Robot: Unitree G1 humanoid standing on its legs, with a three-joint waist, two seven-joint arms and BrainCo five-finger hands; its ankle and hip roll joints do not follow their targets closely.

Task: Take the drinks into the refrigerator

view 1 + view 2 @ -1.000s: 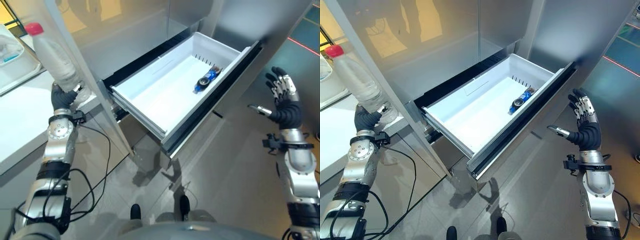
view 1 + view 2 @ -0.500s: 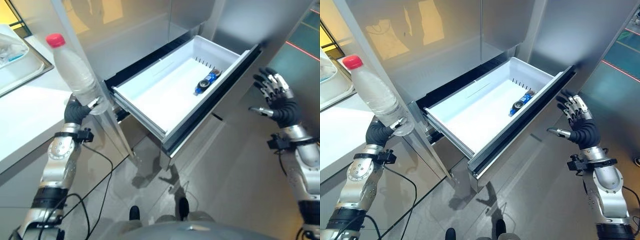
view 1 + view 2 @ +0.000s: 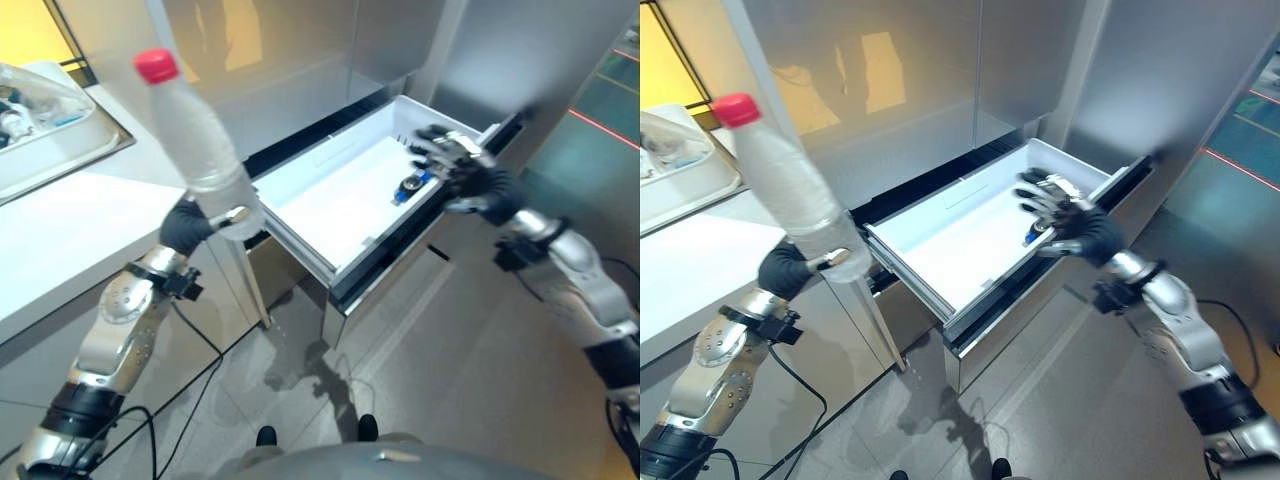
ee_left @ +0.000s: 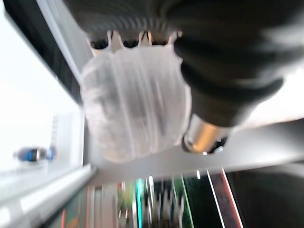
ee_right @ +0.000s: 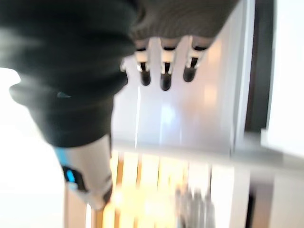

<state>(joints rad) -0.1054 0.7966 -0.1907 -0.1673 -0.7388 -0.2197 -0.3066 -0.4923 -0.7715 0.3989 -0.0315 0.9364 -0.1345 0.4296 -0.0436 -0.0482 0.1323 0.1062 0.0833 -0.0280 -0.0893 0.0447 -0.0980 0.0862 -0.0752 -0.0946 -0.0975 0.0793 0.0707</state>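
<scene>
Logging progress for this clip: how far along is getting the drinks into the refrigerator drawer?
Done: the white drawer is pulled out and a small blue bottle already lies in it. In hand: the left hand grips a clear red-capped bottle upright, beside the drawer, not yet over it. The right hand hovers open above the drawer's far end. Left: lowering that bottle in and closing the drawer.

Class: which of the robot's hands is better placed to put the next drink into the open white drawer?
Left: the left hand grips the clear red-capped plastic bottle beside the white drawer. The right hand, open, holds nothing.
</scene>
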